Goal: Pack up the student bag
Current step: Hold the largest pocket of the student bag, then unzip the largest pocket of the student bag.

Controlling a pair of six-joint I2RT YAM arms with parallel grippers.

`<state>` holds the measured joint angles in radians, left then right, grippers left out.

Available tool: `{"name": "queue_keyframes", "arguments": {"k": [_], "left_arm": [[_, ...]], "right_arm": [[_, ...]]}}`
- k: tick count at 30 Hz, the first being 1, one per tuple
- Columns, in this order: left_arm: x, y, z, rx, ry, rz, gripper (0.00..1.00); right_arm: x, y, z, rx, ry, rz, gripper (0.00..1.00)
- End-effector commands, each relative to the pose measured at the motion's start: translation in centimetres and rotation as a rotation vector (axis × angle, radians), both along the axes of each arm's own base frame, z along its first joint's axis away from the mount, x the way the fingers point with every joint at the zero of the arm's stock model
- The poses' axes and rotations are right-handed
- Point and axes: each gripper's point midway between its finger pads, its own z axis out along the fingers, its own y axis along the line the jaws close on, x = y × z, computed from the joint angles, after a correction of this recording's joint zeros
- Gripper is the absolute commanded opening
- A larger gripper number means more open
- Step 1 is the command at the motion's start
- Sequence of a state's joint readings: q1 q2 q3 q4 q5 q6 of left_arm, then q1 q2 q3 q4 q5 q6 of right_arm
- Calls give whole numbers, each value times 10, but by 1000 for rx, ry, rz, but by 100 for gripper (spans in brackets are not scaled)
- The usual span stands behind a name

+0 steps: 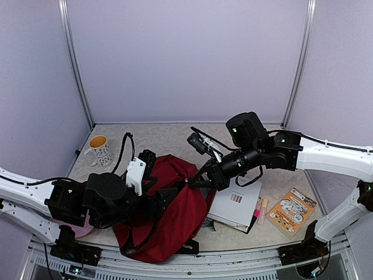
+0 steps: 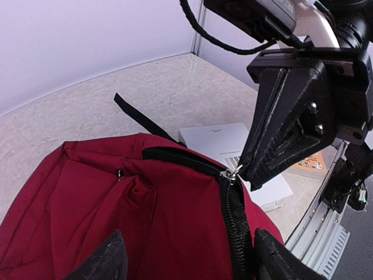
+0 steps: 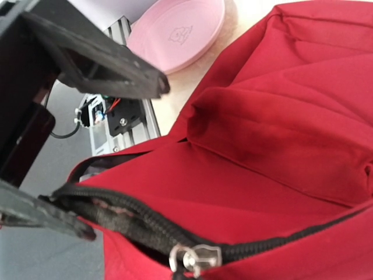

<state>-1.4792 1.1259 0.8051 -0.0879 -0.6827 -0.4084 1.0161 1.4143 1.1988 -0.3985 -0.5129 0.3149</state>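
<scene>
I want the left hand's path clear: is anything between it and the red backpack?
Nothing visible. The left hand hangs open right over the backpack, beside its zipper. The right hand pinches the zipper pull further along, outside that gap.

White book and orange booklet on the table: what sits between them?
Top view: a pink marker and a pale tube lie side by side between book and booklet.

Far tabletop (image 1: 175, 137) open — student bag (image 1: 175, 224) and white book (image 1: 236, 205) crowd the front.
</scene>
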Motion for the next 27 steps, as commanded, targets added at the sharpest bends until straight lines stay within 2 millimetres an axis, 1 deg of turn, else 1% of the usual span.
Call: {"name": "queue_keyframes", "arguments": {"k": [1,2,5,6,8,9,11,13,15,17,19,22,23,24,25,27], "left_arm": [[-9,-1,-9,2,44,-40,62],[-7,1,-11,13,43,-21,49],[-5,4,-12,37,36,10,4],[-6,4,-10,35,29,17,0],[-11,5,-2,29,-4,31,0],[-14,5,2,36,-23,37,0],[-20,7,7,68,-70,60,0],[-28,5,11,102,-111,58,0],[-40,-3,12,152,-155,5,0],[-55,-13,13,195,-210,-60,0],[-66,-15,20,215,-263,-73,0],[-64,-7,37,191,-294,-33,0],[-63,-5,42,187,-301,-30,0],[-63,-3,46,183,-311,-29,0],[-61,0,49,178,-320,-22,0],[-59,7,57,159,-331,-3,0]], "right_arm": [[-3,1,18,61,-59,27,0],[-3,1,18,63,-60,27,0],[-3,-2,19,71,-71,18,0],[-2,-4,18,64,-78,8,0],[9,-9,12,35,-96,-29,0],[20,-14,8,17,-102,-58,0],[46,-25,-5,-31,-107,-129,0],[72,-41,-14,-72,-127,-199,0],[99,-58,-21,-84,-129,-252,0],[125,-74,-32,-134,-136,-313,0],[146,-84,-44,-179,-143,-357,0],[176,-92,-52,-176,-131,-397,0],[185,-92,-58,-179,-123,-402,0],[194,-94,-57,-170,-127,-410,0],[205,-94,-66,-180,-114,-412,0],[224,-94,-75,-189,-98,-413,0]]}}
